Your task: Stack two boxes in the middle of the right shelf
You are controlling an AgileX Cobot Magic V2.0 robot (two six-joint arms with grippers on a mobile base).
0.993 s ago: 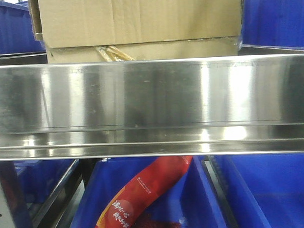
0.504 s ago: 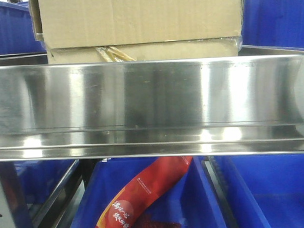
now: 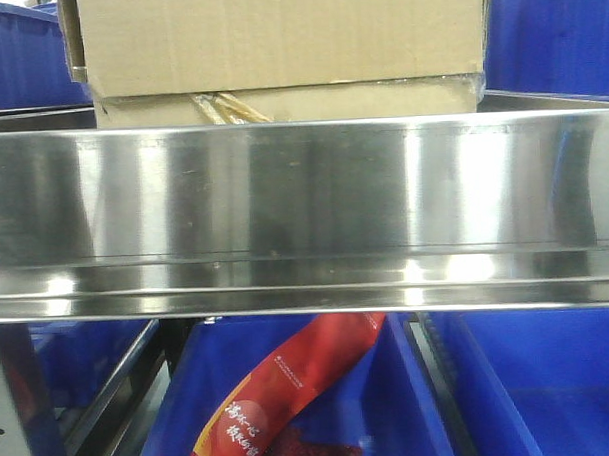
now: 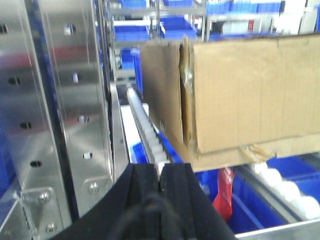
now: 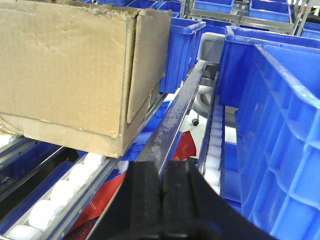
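**Cardboard stacked on the steel tier, both claws pressed together**

Cardboard is filling the top of your front view: the large brown box (image 3: 278, 37) is sitting squarely on the flatter box (image 3: 285, 104), whose torn yellowish tape (image 3: 228, 109) is showing at its upper edge. Both are resting on the steel shelf (image 3: 304, 203), just behind its broad reflective front rail. Below that rail, a red printed packet (image 3: 280, 394) is lying in a blue bin (image 3: 411, 404).

Your left gripper (image 4: 161, 176) is sitting low beside a perforated steel upright (image 4: 65, 100), its black fingers pressed together with nothing between them; the stack is standing apart from it, up and to the right, over white rollers (image 4: 150, 135).

Your right gripper (image 5: 163, 185) is likewise showing its fingers pressed together and holding nothing. It is sitting beside tall blue bins (image 5: 280, 125), with the stack up to its left and clear of it.
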